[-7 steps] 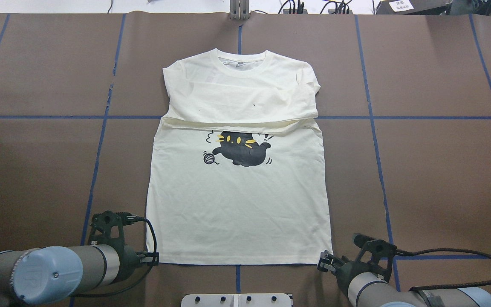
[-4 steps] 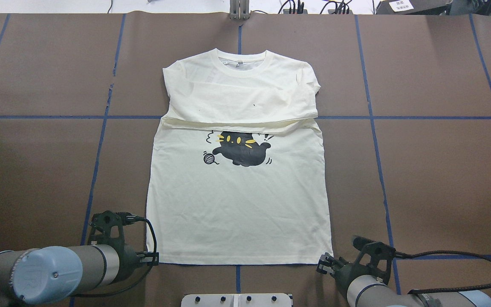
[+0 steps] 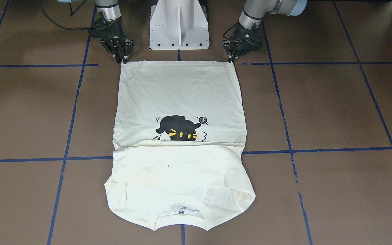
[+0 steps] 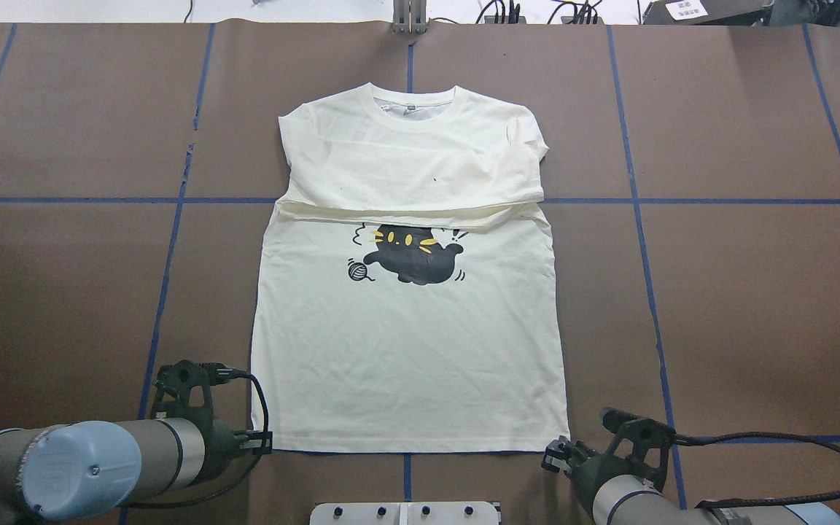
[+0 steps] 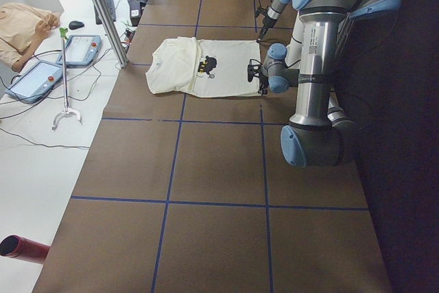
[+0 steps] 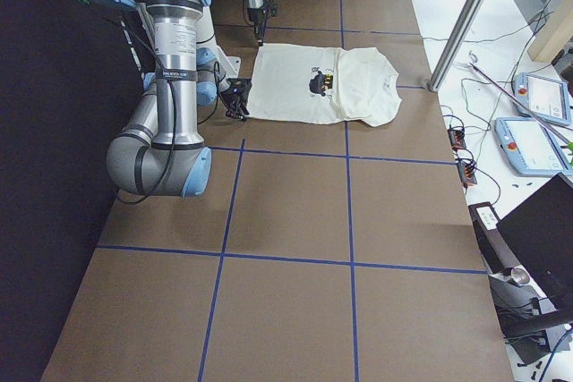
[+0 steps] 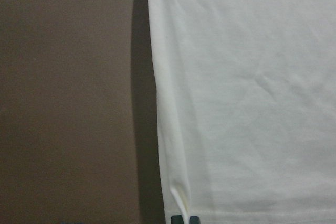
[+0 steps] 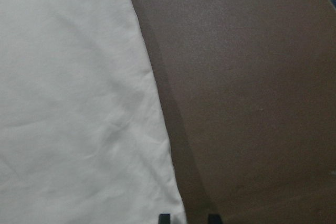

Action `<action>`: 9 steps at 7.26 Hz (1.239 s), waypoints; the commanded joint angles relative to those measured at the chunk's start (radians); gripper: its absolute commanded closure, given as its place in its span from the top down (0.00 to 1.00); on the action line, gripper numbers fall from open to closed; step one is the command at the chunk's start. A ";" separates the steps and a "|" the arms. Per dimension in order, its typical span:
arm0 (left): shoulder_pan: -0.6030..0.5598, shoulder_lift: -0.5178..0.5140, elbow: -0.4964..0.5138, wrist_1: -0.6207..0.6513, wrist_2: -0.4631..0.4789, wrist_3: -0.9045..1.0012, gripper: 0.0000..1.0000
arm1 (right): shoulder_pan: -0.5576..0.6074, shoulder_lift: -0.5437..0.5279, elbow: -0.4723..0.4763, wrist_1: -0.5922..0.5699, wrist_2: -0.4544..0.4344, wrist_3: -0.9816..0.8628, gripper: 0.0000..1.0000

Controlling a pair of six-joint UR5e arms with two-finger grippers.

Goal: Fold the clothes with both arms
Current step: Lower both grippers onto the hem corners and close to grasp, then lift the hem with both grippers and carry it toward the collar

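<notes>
Lying flat on the brown paper-covered table (image 4: 755, 306) with its blue tape grid (image 4: 755, 200): cream cat-print short-sleeved T-shirt (image 4: 405, 364) (collar at the far edge from the robot). A pale folded layer crosses the chest and hides the top of the print. White central pedestal (image 3: 179, 23) stands between the arms, off the cloth. Black two-finger left gripper (image 3: 231, 60) is low at one hem corner, its fingertips nearly together, pinching puckered fabric. Black two-finger right gripper (image 3: 123, 60) is at the other corner, fingers apart at the shirt's edge.

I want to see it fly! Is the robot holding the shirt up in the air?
No, the T-shirt lies flat on the table, with the left gripper and the right gripper at its hem corners.
</notes>
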 commanded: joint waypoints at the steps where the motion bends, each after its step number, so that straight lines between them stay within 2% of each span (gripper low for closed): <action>1: 0.000 0.000 -0.002 0.000 0.000 0.000 0.00 | -0.001 0.015 0.003 0.001 -0.041 0.000 0.00; 3: 0.000 0.000 -0.023 0.003 -0.002 0.000 0.00 | 0.005 0.048 0.011 0.000 -0.049 -0.005 0.00; 4: -0.011 -0.002 -0.082 0.065 -0.014 0.014 0.00 | 0.031 0.040 0.079 -0.014 -0.038 -0.014 0.00; 5: -0.052 -0.044 -0.160 0.190 -0.075 0.064 0.00 | 0.072 0.017 0.167 -0.052 0.010 -0.044 0.00; 6: -0.119 -0.119 -0.237 0.372 -0.148 0.121 0.00 | 0.146 0.021 0.281 -0.168 0.123 -0.102 0.00; 7: -0.217 -0.282 -0.251 0.588 -0.214 0.220 0.00 | 0.256 0.034 0.390 -0.280 0.287 -0.173 0.00; 8: -0.268 -0.357 -0.279 0.707 -0.247 0.277 0.00 | 0.315 0.047 0.434 -0.351 0.398 -0.220 0.00; 9: -0.273 -0.347 -0.332 0.716 -0.264 0.278 0.00 | 0.276 0.048 0.481 -0.387 0.425 -0.238 0.00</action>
